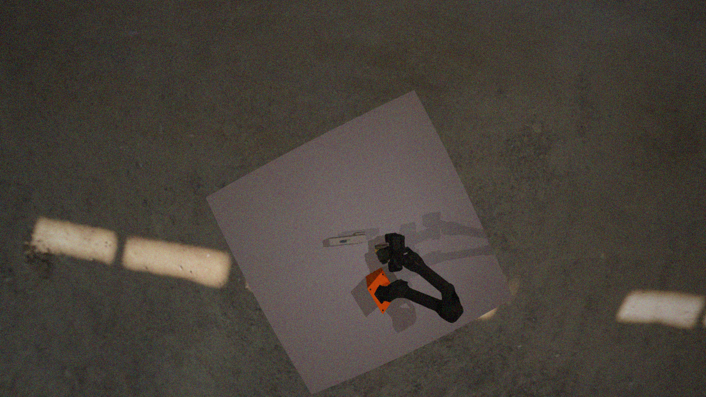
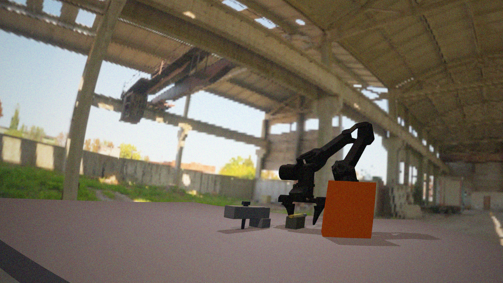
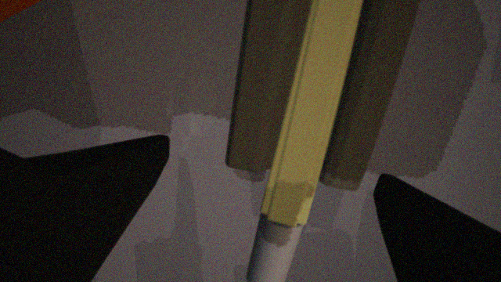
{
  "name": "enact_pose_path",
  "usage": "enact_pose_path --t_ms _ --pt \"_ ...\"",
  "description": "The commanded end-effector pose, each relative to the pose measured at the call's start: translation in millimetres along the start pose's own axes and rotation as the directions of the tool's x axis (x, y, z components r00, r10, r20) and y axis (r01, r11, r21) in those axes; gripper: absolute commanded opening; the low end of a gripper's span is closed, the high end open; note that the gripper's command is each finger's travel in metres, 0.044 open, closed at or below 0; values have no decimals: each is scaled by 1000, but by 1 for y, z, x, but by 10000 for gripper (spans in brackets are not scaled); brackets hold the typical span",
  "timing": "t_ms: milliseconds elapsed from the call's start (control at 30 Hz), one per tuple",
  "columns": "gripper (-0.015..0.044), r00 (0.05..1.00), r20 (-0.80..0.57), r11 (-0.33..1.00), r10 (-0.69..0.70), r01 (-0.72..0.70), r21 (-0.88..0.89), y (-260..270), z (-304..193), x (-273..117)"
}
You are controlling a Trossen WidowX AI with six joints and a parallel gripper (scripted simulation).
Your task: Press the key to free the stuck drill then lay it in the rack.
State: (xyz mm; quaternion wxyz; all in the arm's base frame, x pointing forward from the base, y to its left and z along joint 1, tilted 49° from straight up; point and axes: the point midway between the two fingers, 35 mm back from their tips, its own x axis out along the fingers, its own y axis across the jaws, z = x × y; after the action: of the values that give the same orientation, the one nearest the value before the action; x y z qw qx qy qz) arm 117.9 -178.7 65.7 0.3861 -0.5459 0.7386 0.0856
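Observation:
The yellow drill (image 2: 297, 215) (image 3: 313, 106) lies lengthwise along the dark brown rack (image 2: 294, 223) (image 3: 266, 98) (image 1: 383, 255). In the wrist view its grey end sticks out past the rack's near end. My gripper (image 2: 302, 219) (image 3: 272, 165) is open, with one finger on each side of the drill and clear of it. The grey fixture block (image 1: 345, 243) (image 2: 242, 212) stands to the left of the rack. The key's black head (image 2: 245, 203) sits on top of it, and a thin dark stem shows below the block. How deep the drill sits in the rack is hard to tell.
The orange box (image 1: 383, 301) (image 2: 348, 211), which bears the arm's base, stands close to the rack. A small grey block (image 2: 259, 222) is under the fixture's right end. The pale square table top (image 1: 335, 167) (image 2: 158, 246) holds all of these.

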Motion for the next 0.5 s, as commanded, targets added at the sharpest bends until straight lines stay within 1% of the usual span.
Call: enact_pose_path --t_ms 0,467 --pt "440 1000 -2 1000 -13 13 12 -2 -1 -15" --pt "440 1000 0 1000 -12 12 11 -3 -2 -73"
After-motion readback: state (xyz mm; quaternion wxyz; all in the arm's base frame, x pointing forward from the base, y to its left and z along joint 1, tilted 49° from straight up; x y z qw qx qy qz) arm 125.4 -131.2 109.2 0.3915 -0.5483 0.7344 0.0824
